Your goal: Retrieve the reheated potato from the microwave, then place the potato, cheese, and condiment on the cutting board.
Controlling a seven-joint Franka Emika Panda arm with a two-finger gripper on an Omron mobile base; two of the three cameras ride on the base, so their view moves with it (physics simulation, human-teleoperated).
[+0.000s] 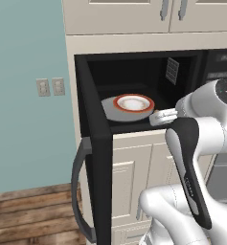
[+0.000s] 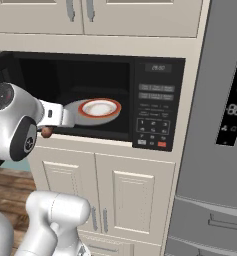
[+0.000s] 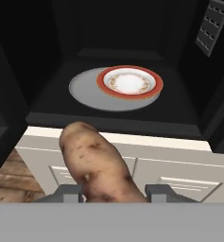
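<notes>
The microwave (image 1: 134, 72) stands open, its door (image 1: 99, 143) swung out to the left. My gripper (image 3: 114, 193) is shut on the potato (image 3: 97, 163), a tan-brown speckled lump held just outside the cavity, in front of the lower sill. In the right base view the potato (image 2: 46, 131) peeks out below the hand. Inside, a white red-rimmed plate (image 3: 130, 82) lies bare on the grey turntable (image 3: 85, 90). The keypad panel (image 2: 157, 107) is to the right of the cavity. The cheese, condiment and cutting board are out of view.
Cream cabinet doors (image 2: 115, 200) sit below the microwave and more cabinets (image 1: 129, 14) above. A grey fridge (image 2: 215, 125) stands at the right. The open door's curved handle (image 1: 79, 191) juts out at the left, over wood flooring (image 1: 28, 215).
</notes>
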